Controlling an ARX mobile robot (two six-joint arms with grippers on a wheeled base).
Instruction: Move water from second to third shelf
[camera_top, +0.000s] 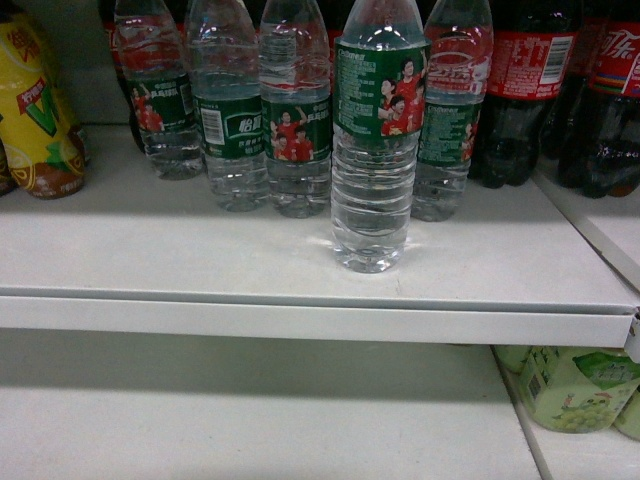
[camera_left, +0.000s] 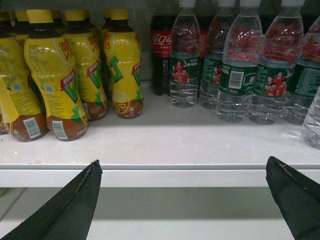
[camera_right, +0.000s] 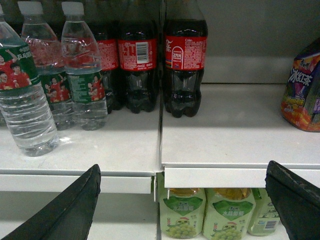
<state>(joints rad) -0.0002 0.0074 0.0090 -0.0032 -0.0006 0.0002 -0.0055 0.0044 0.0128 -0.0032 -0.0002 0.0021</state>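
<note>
Both grippers hang wide open and empty in front of the shelf edge: in the left wrist view the left gripper shows two dark jaws spread apart below the shelf lip, and the right gripper shows the same in its own view. Neither touches anything.

My landmark is the forward water bottle, standing upright on the white shelf, nearer the lip than any other. Behind it runs a row of matching water bottles; to its right stand the cola bottles, far to its left the yellow drink bottles. Below and to its right, green-labelled bottles sit on the lower level.

I judge the task not yet started. I would take that forward bottle, since it stands clear of the row. From the right wrist view it lies left of the right gripper's centre, so I would swing left first, square the jaws around the ribbed body under the label, and close gently so the thin plastic does not buckle
</note>
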